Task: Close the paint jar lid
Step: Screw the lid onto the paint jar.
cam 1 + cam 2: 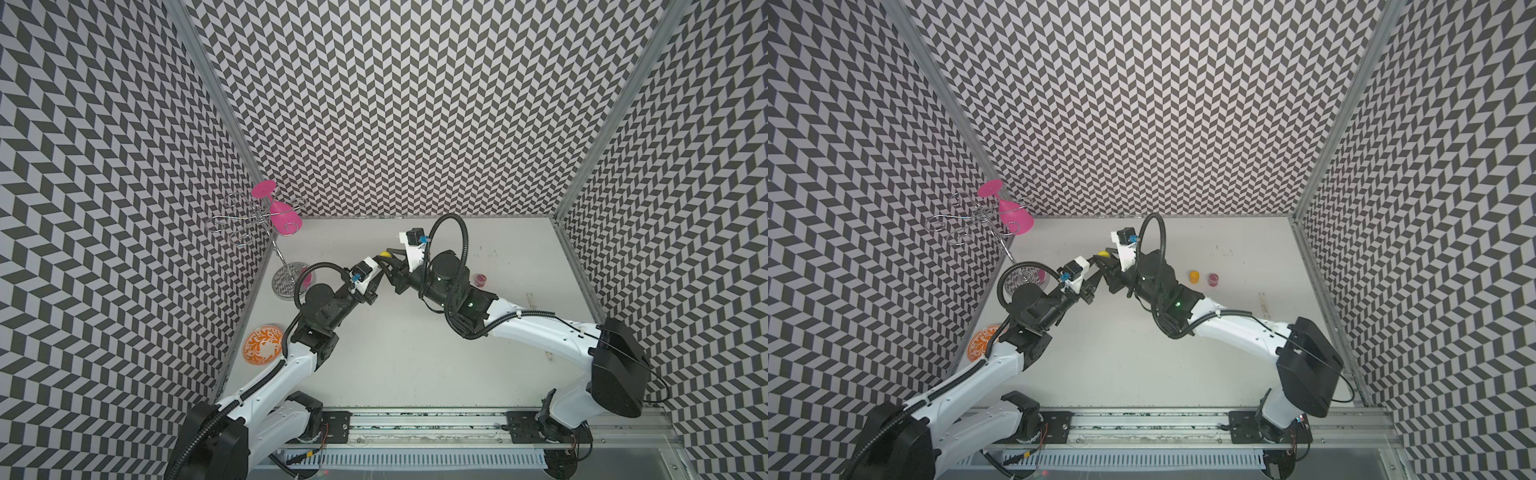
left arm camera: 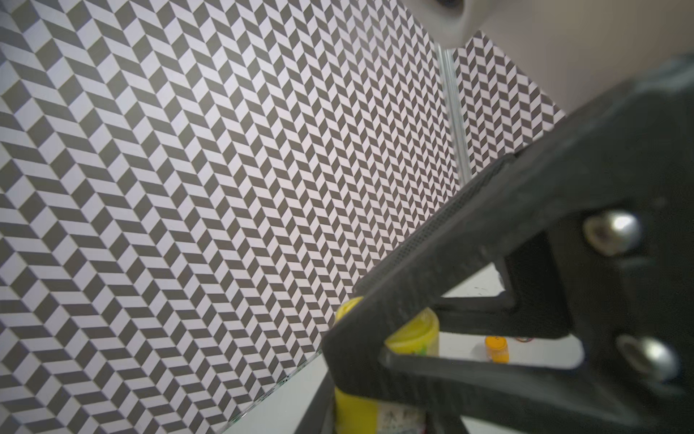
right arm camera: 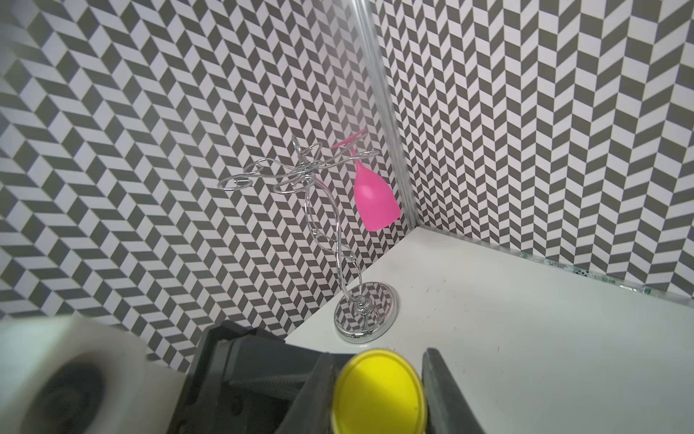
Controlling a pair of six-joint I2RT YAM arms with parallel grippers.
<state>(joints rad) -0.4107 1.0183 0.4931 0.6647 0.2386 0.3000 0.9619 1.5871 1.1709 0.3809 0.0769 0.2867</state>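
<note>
paint jar (image 1: 386, 252) mid-frame in both top views, btw arms | L gripper (image 1: 382, 259) clamped on body | R gripper (image 3: 378, 372) clamped on lid (image 3: 377, 394) | prob light, stiff, slick plastic; grip lid by rim

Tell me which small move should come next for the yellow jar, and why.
Probably turn the right end effector to screw the lid down. It is shut on the yellow lid while the left end effector clamps the jar, so the jar is braced. How far the lid is seated does not show.
</note>
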